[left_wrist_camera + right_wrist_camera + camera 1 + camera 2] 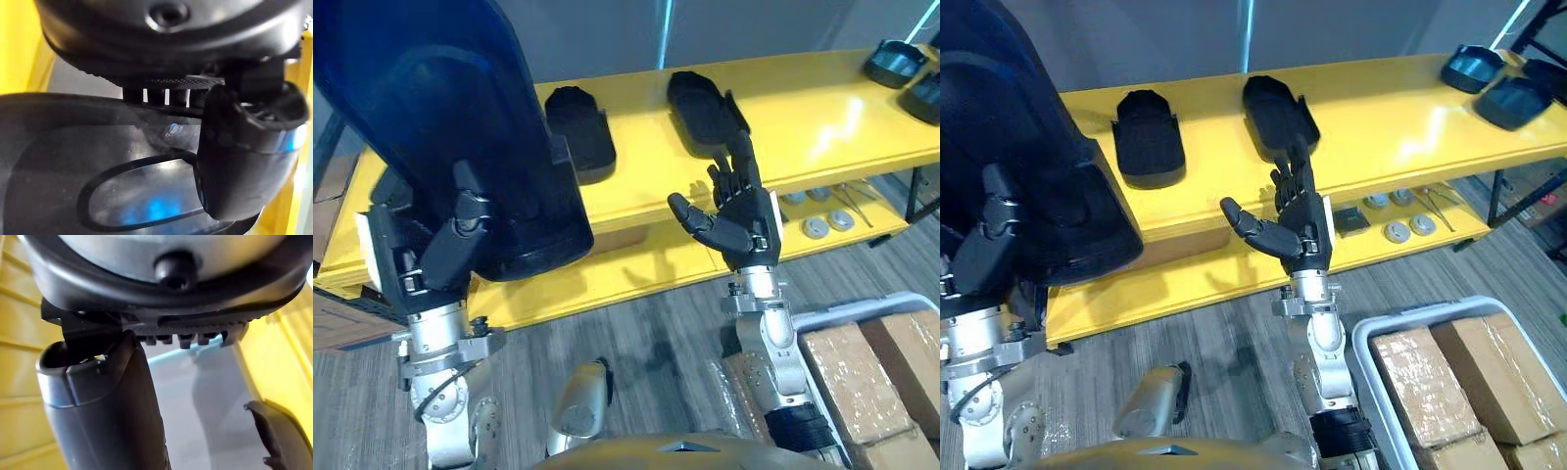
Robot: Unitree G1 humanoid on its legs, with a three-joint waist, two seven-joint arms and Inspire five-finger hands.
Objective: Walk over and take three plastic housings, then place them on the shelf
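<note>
A: When you look at the left side, your left hand (450, 250) is curled round the edge of a big dark housing (440, 117), held up in front of the yellow bench (641, 147).
B: What lies on the bench?
A: You see a first black housing (578, 132) and a second black housing (705, 108), apart, on top.
B: And your right hand?
A: Your right hand (744, 211) is up in front of the bench, fingers straight, holding nothing. At the far right lie two more housings (898, 61), and a grey bin (1363, 335) holds brown boxes (1430, 377).
</note>
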